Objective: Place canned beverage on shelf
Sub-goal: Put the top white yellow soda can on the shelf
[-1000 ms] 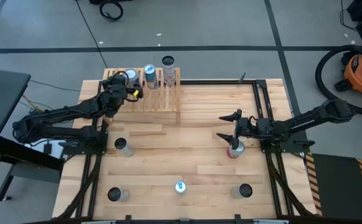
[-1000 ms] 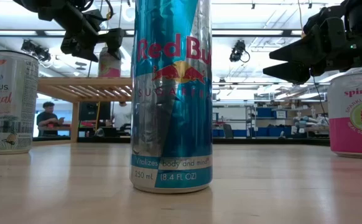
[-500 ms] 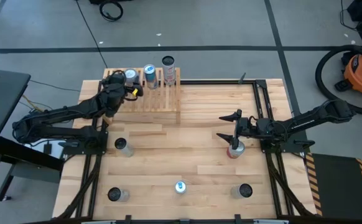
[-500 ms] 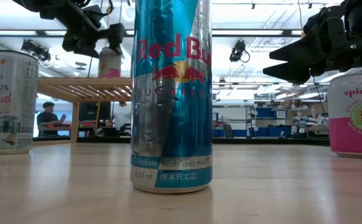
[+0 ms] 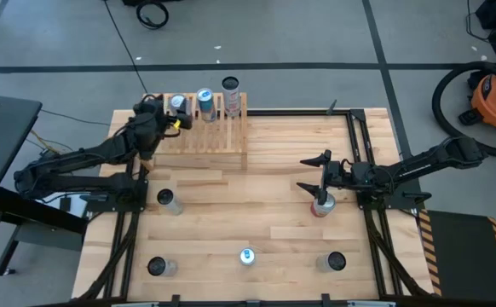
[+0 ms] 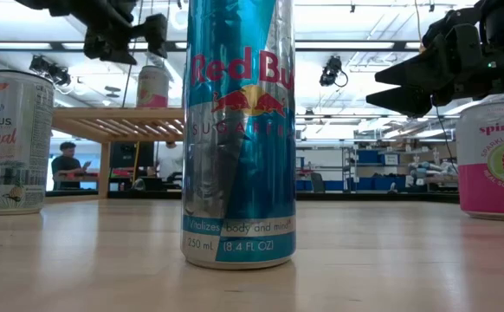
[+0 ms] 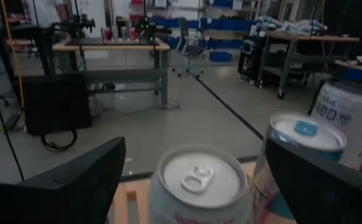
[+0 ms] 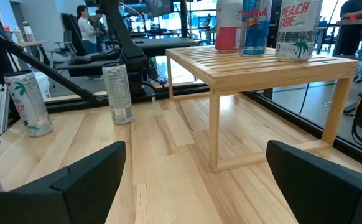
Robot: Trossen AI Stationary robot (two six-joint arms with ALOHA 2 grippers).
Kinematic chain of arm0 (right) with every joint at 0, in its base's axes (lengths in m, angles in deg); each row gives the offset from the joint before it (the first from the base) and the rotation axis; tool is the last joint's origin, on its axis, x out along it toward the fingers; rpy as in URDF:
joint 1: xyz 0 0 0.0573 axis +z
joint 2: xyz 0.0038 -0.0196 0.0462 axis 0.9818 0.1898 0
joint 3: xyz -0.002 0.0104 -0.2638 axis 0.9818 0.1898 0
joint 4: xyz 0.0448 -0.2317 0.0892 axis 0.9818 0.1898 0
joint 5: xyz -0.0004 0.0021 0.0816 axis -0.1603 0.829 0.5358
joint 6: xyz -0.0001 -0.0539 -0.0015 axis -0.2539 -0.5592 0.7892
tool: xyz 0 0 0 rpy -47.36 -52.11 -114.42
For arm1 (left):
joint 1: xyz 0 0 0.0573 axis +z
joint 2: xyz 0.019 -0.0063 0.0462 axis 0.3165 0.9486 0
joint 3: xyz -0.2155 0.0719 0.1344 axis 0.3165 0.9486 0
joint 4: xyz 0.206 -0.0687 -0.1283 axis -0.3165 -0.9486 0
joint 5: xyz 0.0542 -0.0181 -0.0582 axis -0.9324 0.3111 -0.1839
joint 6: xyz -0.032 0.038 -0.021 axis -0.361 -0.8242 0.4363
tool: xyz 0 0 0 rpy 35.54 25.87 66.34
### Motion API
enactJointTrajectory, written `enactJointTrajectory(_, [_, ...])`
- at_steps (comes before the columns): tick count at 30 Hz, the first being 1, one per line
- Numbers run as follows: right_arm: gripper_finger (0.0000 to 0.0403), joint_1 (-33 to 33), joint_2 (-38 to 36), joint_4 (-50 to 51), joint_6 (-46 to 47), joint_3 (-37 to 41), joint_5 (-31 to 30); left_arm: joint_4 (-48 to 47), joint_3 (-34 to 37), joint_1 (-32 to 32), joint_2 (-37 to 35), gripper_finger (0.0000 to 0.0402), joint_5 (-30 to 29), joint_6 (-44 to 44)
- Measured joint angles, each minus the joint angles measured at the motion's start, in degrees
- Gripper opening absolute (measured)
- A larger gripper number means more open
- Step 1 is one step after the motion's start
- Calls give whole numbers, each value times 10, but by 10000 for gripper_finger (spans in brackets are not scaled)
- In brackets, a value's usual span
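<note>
The pale slatted shelf point(image 5: 218, 136) stands at the table's far left and also shows in the low view point(image 6: 105, 113). A pink can point(image 5: 177, 103) stands upright on its left end, beside two more cans point(image 5: 204, 101) point(image 5: 230, 85). My left gripper point(image 5: 168, 114) is open. It hangs above the pink can point(image 6: 152, 85) on its left side, clear of it. In the left wrist view the can's top point(image 7: 196, 177) shows between the spread fingers. My right gripper point(image 5: 310, 173) is open and empty. It hangs at mid-right beside a pink-and-white can point(image 5: 320, 205) standing on the table.
Loose cans stand on the plank table point(image 5: 273, 222): one at mid-left point(image 5: 170, 201), one at the near left point(image 5: 158, 266), a blue can at the near middle point(image 5: 246, 255), close before the low camera point(image 6: 239, 130), and one at the near right point(image 5: 335, 261). Dark rails run along both table sides.
My left gripper has risen a little beside the pink can. The can stays upright on the shelf's left end.
</note>
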Motion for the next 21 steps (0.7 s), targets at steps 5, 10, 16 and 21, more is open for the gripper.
enactJointTrajectory(5, [399, 0, 0, 0, 0, 0, 0, 8, 0, -10, -36, 389, 3, -50])
enactJointTrajectory(10, [399, 0, 0, 0, 0, 0, 0, 8, 0, -41, -75, 389, 28, -106])
enactJointTrajectory(16, [399, 0, 0, 0, 0, 0, 0, 7, 0, -97, -105, 389, 32, -162])
enactJointTrajectory(21, [399, 0, 0, 0, 0, 0, 0, 4, 0, -158, -109, 389, 33, -201])
